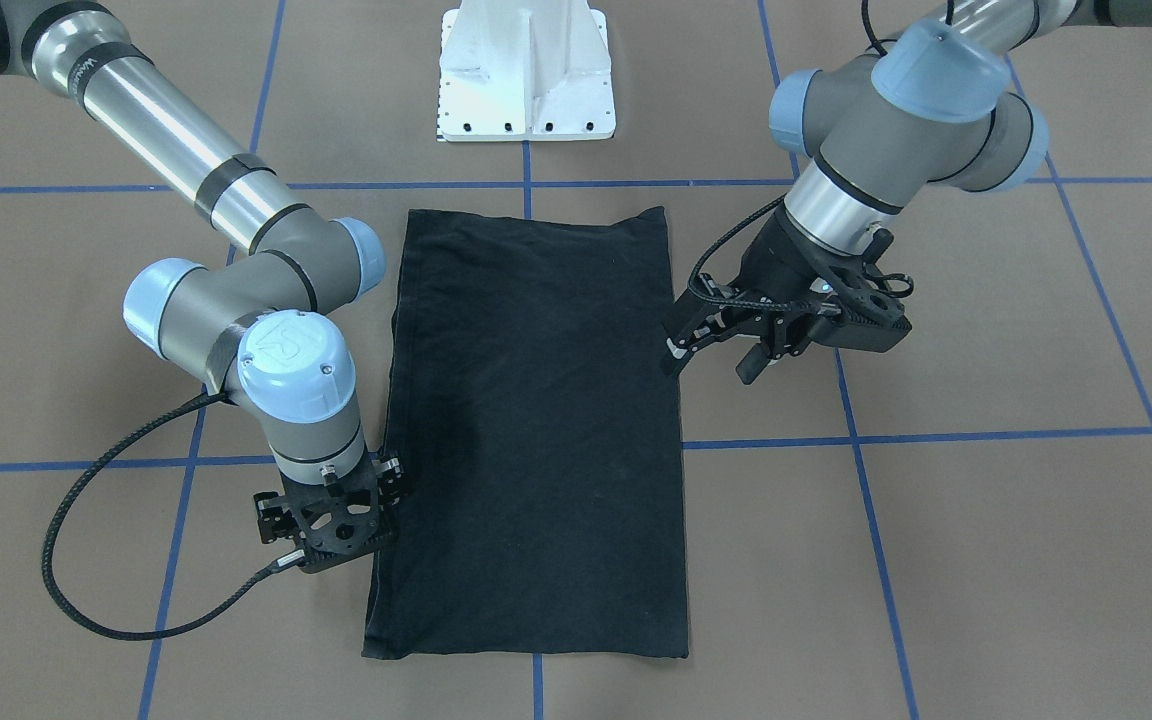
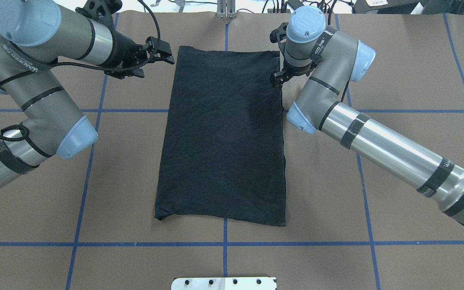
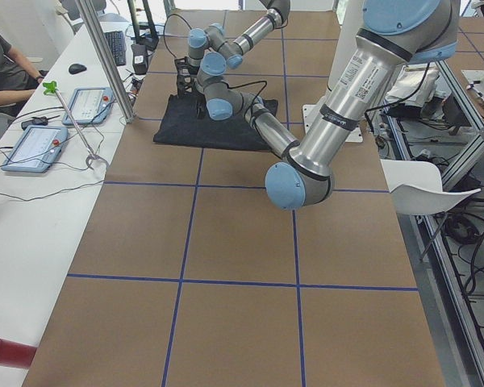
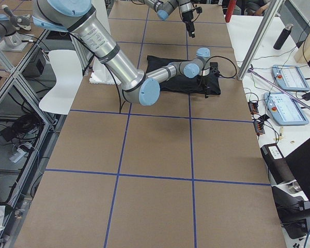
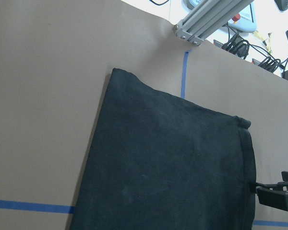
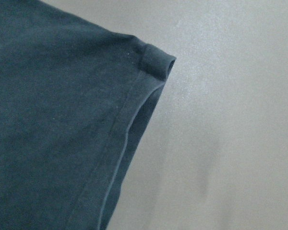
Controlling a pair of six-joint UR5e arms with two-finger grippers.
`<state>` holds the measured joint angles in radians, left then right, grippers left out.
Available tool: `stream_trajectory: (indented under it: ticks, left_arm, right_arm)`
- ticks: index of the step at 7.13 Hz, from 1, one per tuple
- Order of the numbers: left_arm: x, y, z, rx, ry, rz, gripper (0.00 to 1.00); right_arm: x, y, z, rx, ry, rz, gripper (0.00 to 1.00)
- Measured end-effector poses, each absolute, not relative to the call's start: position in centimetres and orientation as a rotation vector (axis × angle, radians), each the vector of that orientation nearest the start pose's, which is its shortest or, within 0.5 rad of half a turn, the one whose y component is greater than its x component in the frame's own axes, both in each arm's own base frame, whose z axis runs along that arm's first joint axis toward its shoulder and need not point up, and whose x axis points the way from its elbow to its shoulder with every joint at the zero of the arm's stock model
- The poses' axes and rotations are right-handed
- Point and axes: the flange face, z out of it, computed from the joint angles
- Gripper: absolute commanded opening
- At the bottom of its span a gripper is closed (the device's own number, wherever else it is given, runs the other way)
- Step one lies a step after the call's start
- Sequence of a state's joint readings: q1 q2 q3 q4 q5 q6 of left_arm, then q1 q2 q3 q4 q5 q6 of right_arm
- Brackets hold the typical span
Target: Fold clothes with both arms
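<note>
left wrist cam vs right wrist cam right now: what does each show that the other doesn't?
Left wrist only: the black fabric T-shirt along its whole far edge, blue tape lines, an aluminium frame foot, cables beyond the table, and a black part of the right gripper beside the shirt's side edge.
Right wrist only: a close-up of the stitched hem and the layers folded under it.
Both: the shirt's hemmed corner lying on the brown paper table cover.

Overhead and front opposed, sides distant, wrist cameras near T-shirt
</note>
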<state>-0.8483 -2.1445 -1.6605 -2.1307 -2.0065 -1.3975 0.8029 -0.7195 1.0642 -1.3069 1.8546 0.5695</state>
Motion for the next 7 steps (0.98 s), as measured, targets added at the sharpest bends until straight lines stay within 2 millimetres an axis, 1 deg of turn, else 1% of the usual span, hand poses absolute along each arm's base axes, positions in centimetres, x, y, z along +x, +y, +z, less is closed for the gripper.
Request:
stream_trajectory:
  ticks: [2, 5, 6, 7]
  left_arm:
    - [36.6, -55.3, 21.3, 0.256, 1.234, -0.318, 1.0]
    - [36.6, -55.3, 21.3, 0.256, 1.233, -0.318, 1.0]
    - [36.6, -55.3, 21.3, 0.256, 1.233, -0.317, 1.0]
    - [36.6, -55.3, 21.3, 0.256, 1.234, -0.317, 1.0]
  right_arm:
    - [-49.4, -67.1, 33.0, 0.305, -0.595, -0.276, 1.0]
    - [-49.6, -67.6, 30.1, 0.336, -0.614, -0.274, 1.0]
    - [-49.8, -67.7, 30.1, 0.339, -0.61, -0.272, 1.0]
    - [-50.1, -68.0, 30.8, 0.344, -0.605, -0.272, 1.0]
